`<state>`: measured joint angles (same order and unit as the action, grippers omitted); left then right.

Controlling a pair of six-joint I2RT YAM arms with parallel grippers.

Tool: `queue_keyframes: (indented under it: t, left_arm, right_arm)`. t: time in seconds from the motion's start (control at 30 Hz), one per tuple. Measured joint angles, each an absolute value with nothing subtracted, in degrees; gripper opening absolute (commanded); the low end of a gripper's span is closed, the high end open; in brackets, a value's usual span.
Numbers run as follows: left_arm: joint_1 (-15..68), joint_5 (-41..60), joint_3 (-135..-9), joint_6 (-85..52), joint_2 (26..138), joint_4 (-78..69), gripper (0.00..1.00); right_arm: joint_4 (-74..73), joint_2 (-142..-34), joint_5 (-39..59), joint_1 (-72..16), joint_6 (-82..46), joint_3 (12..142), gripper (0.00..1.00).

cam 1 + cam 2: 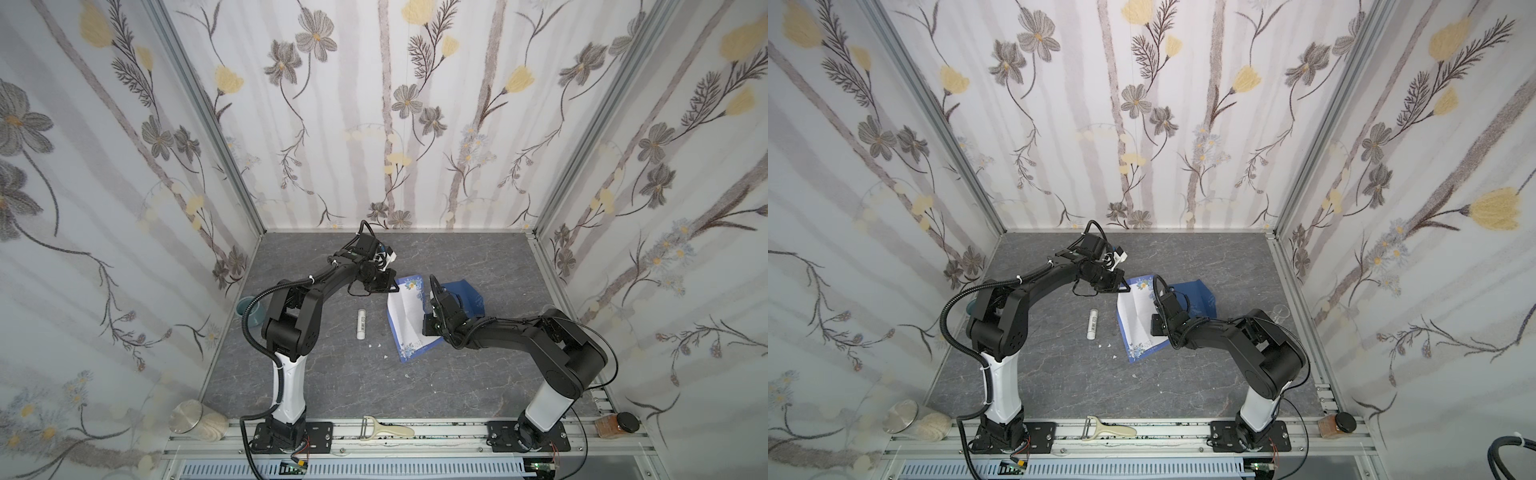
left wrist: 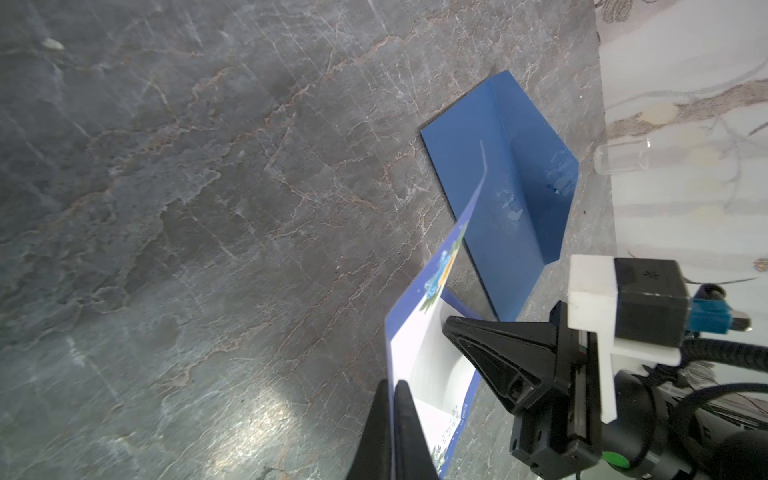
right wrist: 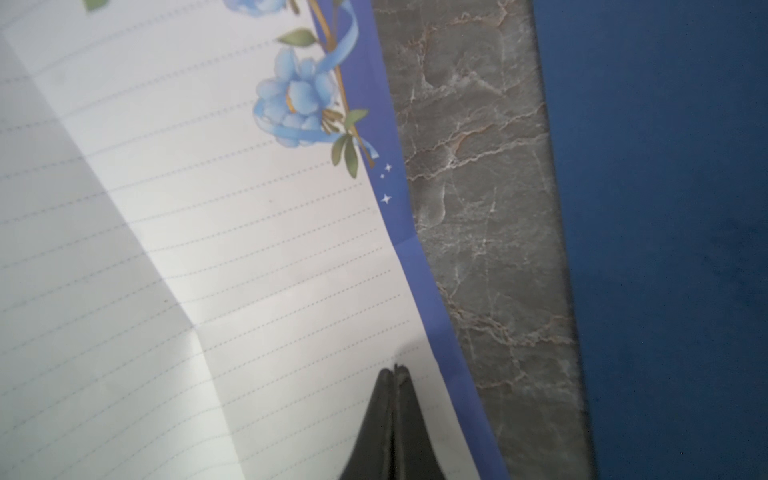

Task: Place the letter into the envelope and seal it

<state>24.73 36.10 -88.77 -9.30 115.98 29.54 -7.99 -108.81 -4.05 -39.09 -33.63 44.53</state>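
Observation:
The letter (image 1: 409, 322) lies part-lifted mid-table, lined face up, with a blue border and flower corners. My left gripper (image 1: 390, 291) is shut on its far left edge. In the left wrist view the paper's edge (image 2: 419, 340) runs between the closed fingers of that gripper (image 2: 392, 384). My right gripper (image 3: 395, 368) is shut, its tips on or just over the lined face (image 3: 208, 208) near the right border. The navy envelope (image 1: 467, 296) lies just right of the letter with its flap raised (image 2: 511, 187). Both top views show this (image 1: 1138, 322).
A white glue stick (image 1: 362, 325) lies left of the letter, with small white scraps (image 1: 376, 345) near it. A teal bowl (image 1: 248, 311) sits at the left wall and a clear glass (image 2: 623, 156) by the right wall. A jar (image 1: 195, 420), a peeler (image 1: 386, 430) and a spice jar (image 1: 617, 424) rest along the front rail.

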Motion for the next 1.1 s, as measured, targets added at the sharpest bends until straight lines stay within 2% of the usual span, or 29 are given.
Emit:
queue_keyframes:
  t: [0.63, 1.1]
  left_arm:
    - [31.18, 21.98, -86.65, -6.22, 112.40, 30.26, 0.00]
    - [31.29, 17.58, -87.20, -5.93, 112.42, 30.22, 0.00]
  right_arm:
    - [-6.76, -108.62, -4.82, -39.16, -35.51, 45.45, 0.00]
    - [4.38, -97.06, -1.87, -39.68, -35.70, 40.56, 0.00]
